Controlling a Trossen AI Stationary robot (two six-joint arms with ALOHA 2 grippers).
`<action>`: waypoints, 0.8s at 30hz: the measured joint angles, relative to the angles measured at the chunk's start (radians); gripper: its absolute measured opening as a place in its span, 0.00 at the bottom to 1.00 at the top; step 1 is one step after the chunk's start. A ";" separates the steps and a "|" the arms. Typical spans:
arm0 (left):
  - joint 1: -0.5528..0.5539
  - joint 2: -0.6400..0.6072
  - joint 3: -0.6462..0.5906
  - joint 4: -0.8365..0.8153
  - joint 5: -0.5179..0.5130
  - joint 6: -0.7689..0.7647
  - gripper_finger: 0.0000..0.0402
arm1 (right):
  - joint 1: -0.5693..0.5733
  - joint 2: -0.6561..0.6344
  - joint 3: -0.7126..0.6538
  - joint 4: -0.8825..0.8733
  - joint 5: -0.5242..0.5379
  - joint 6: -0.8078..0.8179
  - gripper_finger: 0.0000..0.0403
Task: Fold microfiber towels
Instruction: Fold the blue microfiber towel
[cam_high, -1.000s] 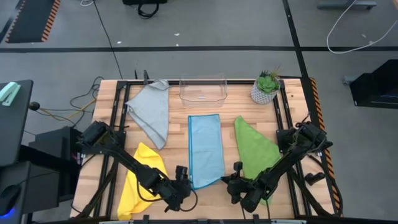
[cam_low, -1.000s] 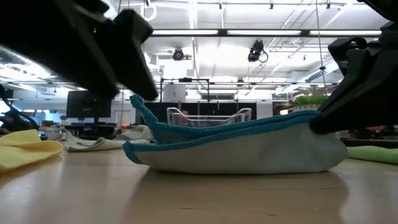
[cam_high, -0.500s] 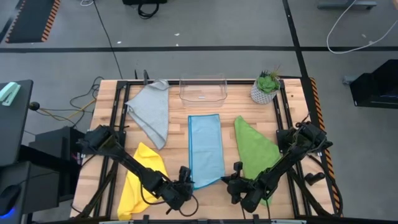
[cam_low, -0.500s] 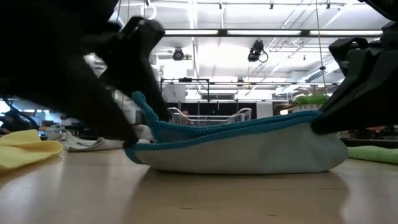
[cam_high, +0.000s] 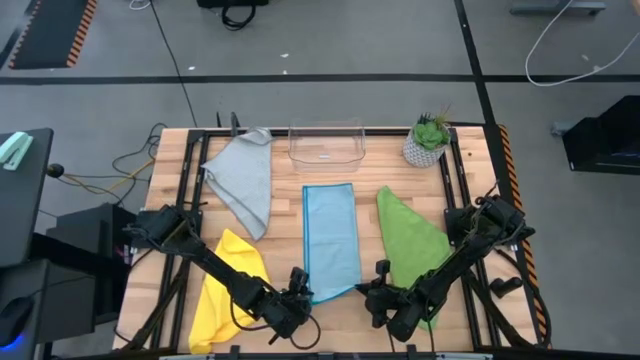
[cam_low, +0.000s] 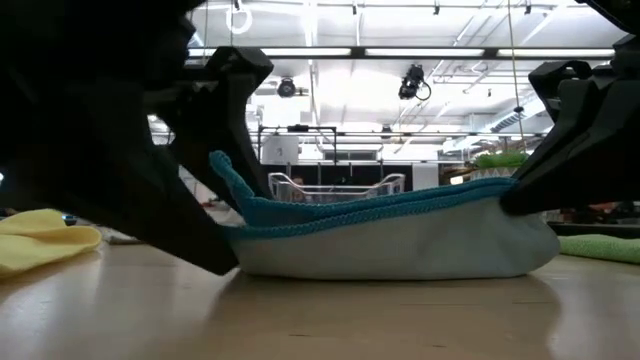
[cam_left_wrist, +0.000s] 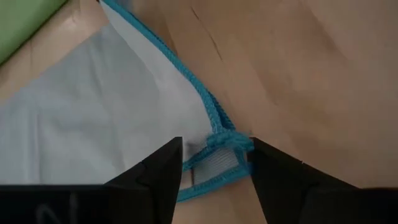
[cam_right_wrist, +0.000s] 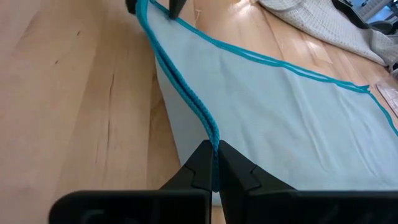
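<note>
Left gripper (cam_left_wrist: 214, 163), jaws apart, straddles the near-left corner of the light blue towel (cam_high: 331, 240) by the tabletop's front edge; right gripper (cam_right_wrist: 213, 163) is clamped on its near-right corner. Blue towel lies folded lengthwise mid-table, btwn yellow towel (cam_high: 222, 285) & green towel (cam_high: 410, 238); grey towel (cam_high: 243, 180) sits rear-left.

Both grippers (cam_high: 297, 300) (cam_high: 374, 297) at blue towel (cam_high: 331, 240)

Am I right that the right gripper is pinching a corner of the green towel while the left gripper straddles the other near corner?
Not quite: the right gripper is shut on the blue towel, as the right wrist view shows. The green towel lies untouched beside it. The left gripper does straddle the other near corner.
</note>
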 joint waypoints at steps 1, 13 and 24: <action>-0.001 0.003 -0.001 -0.004 -0.009 0.009 0.43 | 0.000 0.000 0.000 0.000 0.000 0.000 0.04; -0.016 0.025 0.000 0.023 -0.089 0.075 0.12 | 0.001 0.000 0.000 0.001 0.000 0.000 0.04; -0.055 -0.103 0.000 -0.022 -0.120 -0.131 0.02 | 0.058 -0.017 0.085 -0.057 -0.007 0.002 0.04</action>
